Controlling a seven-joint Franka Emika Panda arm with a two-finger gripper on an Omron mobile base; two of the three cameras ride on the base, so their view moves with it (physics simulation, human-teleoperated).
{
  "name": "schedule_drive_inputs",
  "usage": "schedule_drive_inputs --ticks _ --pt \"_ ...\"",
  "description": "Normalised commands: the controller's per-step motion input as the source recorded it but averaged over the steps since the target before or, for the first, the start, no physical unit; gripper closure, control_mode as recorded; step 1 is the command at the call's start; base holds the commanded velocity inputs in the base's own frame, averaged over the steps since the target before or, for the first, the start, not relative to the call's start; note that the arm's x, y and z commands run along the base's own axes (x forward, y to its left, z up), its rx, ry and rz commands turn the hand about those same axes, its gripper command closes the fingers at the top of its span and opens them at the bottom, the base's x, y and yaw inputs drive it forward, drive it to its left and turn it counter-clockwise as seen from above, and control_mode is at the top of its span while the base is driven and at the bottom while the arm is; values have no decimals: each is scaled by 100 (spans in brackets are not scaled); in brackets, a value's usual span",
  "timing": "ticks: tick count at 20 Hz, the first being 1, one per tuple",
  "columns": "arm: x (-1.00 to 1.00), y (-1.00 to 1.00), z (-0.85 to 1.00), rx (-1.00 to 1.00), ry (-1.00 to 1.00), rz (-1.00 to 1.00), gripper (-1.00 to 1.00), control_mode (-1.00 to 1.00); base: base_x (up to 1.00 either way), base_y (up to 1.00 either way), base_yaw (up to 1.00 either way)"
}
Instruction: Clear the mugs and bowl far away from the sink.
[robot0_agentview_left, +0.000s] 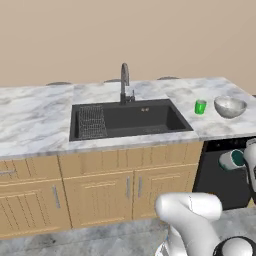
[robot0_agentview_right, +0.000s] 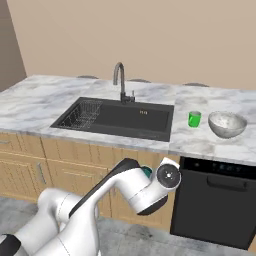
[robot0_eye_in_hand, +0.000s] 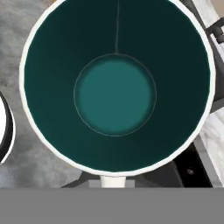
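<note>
A dark teal mug (robot0_agentview_left: 231, 160) hangs on its side in front of the black dishwasher, below counter height. My gripper (robot0_agentview_left: 246, 159) is shut on it by its handle. In the hand view I look straight into the teal mug (robot0_eye_in_hand: 114, 94), white rim all round. A sliver of the teal mug (robot0_agentview_right: 146, 173) peeks out behind my wrist in the right base view. The green mug (robot0_agentview_left: 200, 107) (robot0_agentview_right: 194, 119) stands on the marble counter just right of the black sink (robot0_agentview_left: 150, 119) (robot0_agentview_right: 125, 119). The speckled whitish bowl (robot0_agentview_left: 230, 106) (robot0_agentview_right: 227, 124) sits right of the green mug.
A curved dark faucet (robot0_agentview_left: 124, 82) (robot0_agentview_right: 120, 80) rises behind the sink, and a wire rack (robot0_agentview_left: 91, 121) (robot0_agentview_right: 80, 114) lies in its left part. Wooden cabinet doors (robot0_agentview_left: 100, 195) run under the counter. The black dishwasher (robot0_agentview_right: 217, 200) stands below the bowl.
</note>
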Motion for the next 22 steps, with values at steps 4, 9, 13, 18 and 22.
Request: schedule_drive_inputs --ticks 4,9,13,18,22 --pt "0 0 0 0 0 0 100 100 -64 -20 -2" --pt "0 0 0 0 0 0 100 100 -43 -23 -14" --pt "0 0 0 0 0 0 100 100 -28 -38 -25" --pt "0 0 0 0 0 0 100 100 -15 -60 -39" --pt "0 0 0 0 0 0 100 100 0 -70 -49"
